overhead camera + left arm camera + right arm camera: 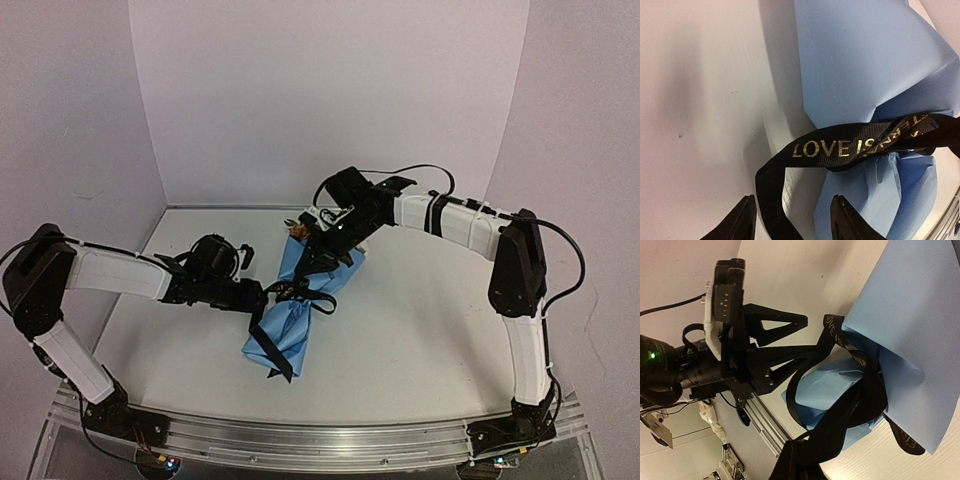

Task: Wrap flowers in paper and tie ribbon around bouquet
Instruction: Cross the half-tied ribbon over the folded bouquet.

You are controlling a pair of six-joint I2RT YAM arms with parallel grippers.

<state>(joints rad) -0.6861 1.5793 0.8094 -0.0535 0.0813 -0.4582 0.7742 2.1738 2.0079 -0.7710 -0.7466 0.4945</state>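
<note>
Paper-wrapped bouquet (297,310) is laid on desk (430,330) between 2 arms: light, soft, easily crushed. Limp, slick ribbon (840,146) is best taken at a tail. Left end effector (792,220) is released astride it; right end effector (322,250) is clenched, apparently on ribbon.

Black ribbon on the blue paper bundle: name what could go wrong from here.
1. The left hand stands open around a loose loop of the black gold-lettered ribbon. Closing off-centre could miss it or pinch the light blue paper bundle instead.
2. The right hand is shut, seemingly on the ribbon. A hard pull may drag the bundle across the white table or crumple its waist.
</note>
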